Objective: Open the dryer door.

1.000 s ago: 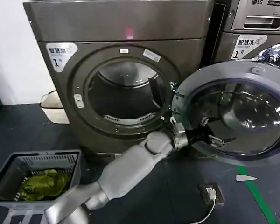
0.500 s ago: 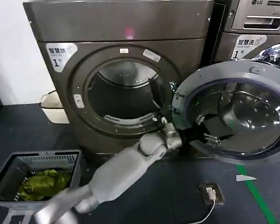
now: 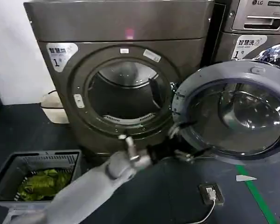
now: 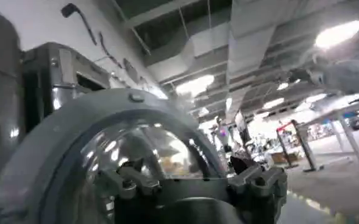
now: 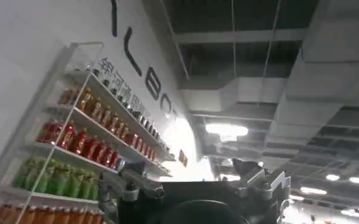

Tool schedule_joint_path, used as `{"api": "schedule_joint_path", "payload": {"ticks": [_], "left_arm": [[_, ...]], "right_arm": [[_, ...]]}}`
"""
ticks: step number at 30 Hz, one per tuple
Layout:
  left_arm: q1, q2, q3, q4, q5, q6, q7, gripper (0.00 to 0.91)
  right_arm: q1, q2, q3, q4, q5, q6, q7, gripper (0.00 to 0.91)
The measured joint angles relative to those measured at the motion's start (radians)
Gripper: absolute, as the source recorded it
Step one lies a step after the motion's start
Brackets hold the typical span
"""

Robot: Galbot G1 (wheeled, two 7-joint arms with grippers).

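The dryer door (image 3: 233, 112) already stands swung wide to the right of the drum opening (image 3: 123, 98), its grey inner rim and dark glass facing out, so the opening itself looks done. The left gripper (image 3: 179, 147) sits low by the door's lower left edge, close to the hinge side, and from its wrist camera the fingers (image 4: 261, 182) stand apart with nothing between them, the door (image 4: 106, 158) looming just beyond. The main risk, as I judge it, is a clip on the way out: the arm lies across the front of the machine, and a careless sweep could catch the rim and knock the door back toward shut (undoing the work). A drop could also bring the arm down near the laundry basket (image 3: 9, 170) on the floor at the left, or toward the small plug and cable (image 3: 210, 193) lying below the door. The right gripper (image 5: 197, 189) is held away facing a shelf of bottles (image 5: 75, 140), jaws apart and empty.
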Motion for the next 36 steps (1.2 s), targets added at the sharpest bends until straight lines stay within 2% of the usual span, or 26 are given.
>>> {"api": "schedule_joint_path", "payload": {"ticks": [4, 11, 15, 18, 21, 26, 32, 36], "left_arm": [[0.094, 0.122, -0.074, -0.068, 0.102, 0.051, 0.008, 0.907], [0.306, 0.369, -0.304, -0.169, 0.295, 0.223, 0.039, 0.907], [0.426, 0.486, -0.431, -0.215, 0.343, 0.283, 0.027, 0.907], [0.492, 0.562, -0.475, -0.225, 0.359, 0.294, 0.022, 0.907], [0.519, 0.647, -0.495, -0.22, 0.342, 0.309, -0.009, 0.907], [0.527, 0.786, -0.518, -0.185, 0.344, 0.328, 0.01, 0.907], [0.509, 0.889, -0.543, -0.132, 0.418, 0.399, 0.127, 0.907], [0.502, 0.931, -0.549, -0.085, 0.466, 0.401, 0.186, 0.907]], "right_arm": [[0.007, -0.008, 0.002, 0.017, -0.034, -0.003, -0.008, 0.907], [0.027, -0.015, 0.0, 0.032, -0.115, -0.022, -0.009, 0.907], [0.032, -0.028, 0.014, 0.035, -0.153, -0.022, -0.007, 0.907], [0.033, -0.029, 0.017, 0.032, -0.186, -0.011, -0.007, 0.907], [0.037, -0.029, 0.016, 0.032, -0.205, -0.006, -0.008, 0.907], [0.044, -0.032, 0.021, 0.03, -0.208, -0.006, -0.01, 0.907], [0.049, -0.024, 0.015, 0.037, -0.242, 0.001, -0.012, 0.907], [0.035, -0.033, 0.035, 0.031, -0.245, 0.001, -0.01, 0.907]]}}
